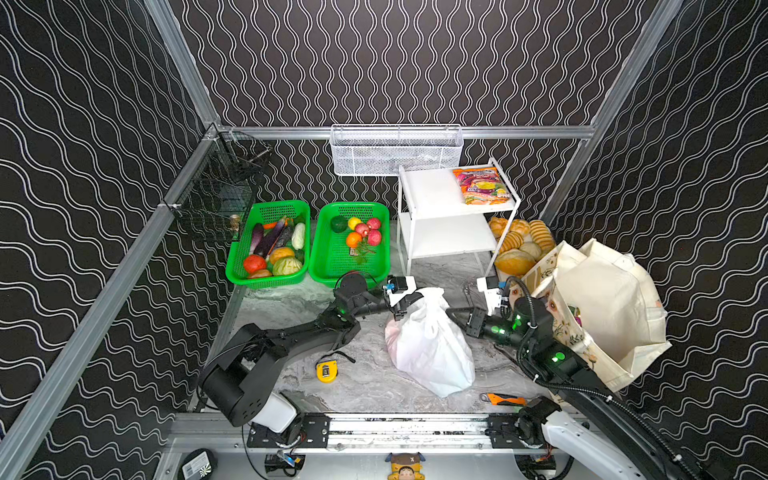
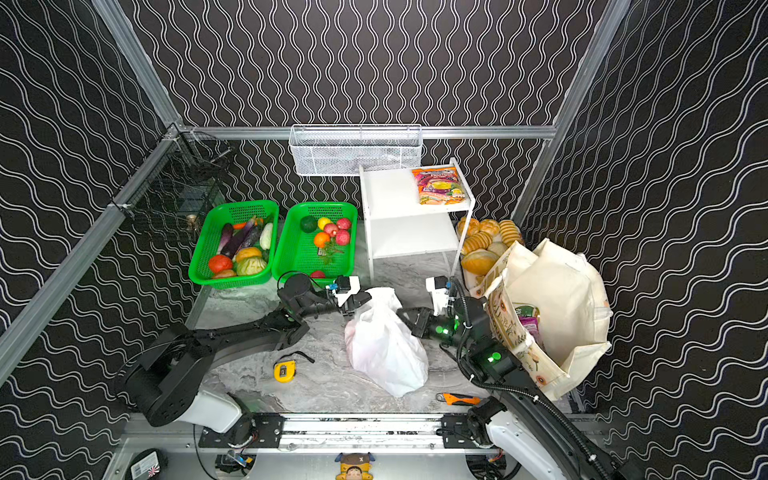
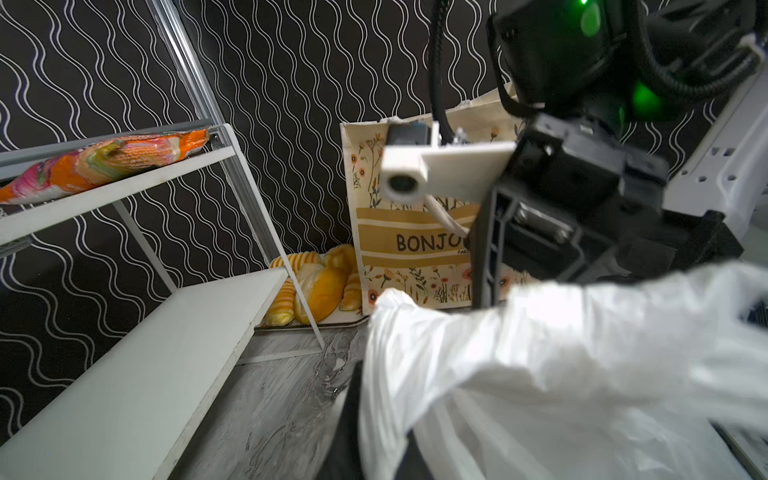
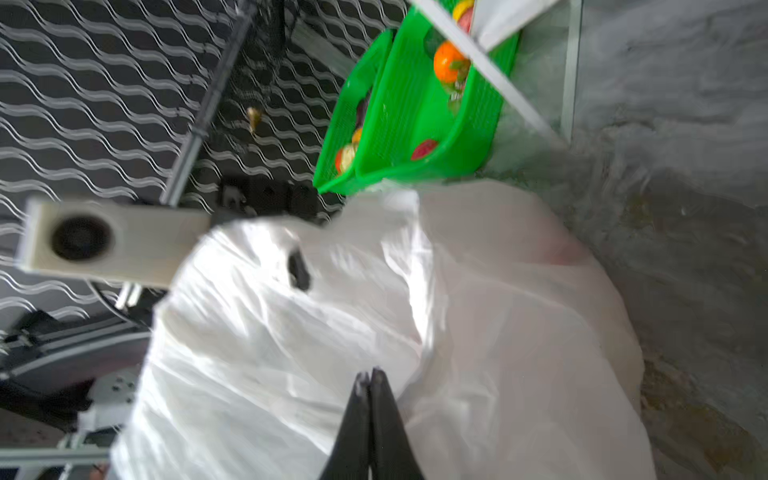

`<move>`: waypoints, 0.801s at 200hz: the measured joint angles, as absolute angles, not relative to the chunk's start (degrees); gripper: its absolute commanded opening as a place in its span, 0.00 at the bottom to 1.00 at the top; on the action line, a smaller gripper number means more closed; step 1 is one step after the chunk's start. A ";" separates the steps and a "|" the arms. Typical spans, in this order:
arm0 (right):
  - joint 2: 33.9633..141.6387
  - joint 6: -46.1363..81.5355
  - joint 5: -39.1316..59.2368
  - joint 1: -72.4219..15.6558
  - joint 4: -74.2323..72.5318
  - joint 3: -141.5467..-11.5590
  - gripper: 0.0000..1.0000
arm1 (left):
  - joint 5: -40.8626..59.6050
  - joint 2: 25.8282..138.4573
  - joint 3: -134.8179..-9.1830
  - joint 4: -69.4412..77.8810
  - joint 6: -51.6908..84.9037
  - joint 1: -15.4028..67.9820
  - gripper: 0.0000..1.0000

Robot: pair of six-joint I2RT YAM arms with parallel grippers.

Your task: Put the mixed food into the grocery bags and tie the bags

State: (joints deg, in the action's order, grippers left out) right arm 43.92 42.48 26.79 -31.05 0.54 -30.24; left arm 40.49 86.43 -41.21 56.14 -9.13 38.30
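White, thin-filmed and bulging, the plastic bag (image 1: 432, 345) sits at the middle of the desk (image 1: 365, 390), its top drawn up between the two arms. The left pincer (image 1: 409, 303) is clamped on the bag's top, on the side facing the green baskets (image 1: 349, 245); film drapes over it in the left wrist view. The right pincer (image 4: 370, 386) has its jaws pressed together against the bag's opposite flank. Whether any film is caught between them I cannot tell. The cloth tote (image 1: 602, 303) stands open and untied at the desk's right edge, close against the right arm.

Risks, as I judge them: if the right pincer has pinched nothing, a pull would tighten only one side and no knot would form. Hard tugging could tear such thin film, let it slip free, or tip the bag over. Swinging the right arm could topple the tote.
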 measured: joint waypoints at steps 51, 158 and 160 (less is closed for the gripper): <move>54.87 35.16 19.62 -44.31 -3.81 -36.99 0.02 | 44.80 89.95 -43.59 58.98 -2.66 37.78 0.00; 32.75 2.90 1.23 -45.17 -2.15 -25.87 0.22 | 52.21 93.54 -43.44 67.44 10.31 35.51 0.00; 32.69 2.13 0.89 -45.17 -2.15 -25.85 0.22 | 52.45 93.60 -43.42 67.57 10.52 35.51 0.00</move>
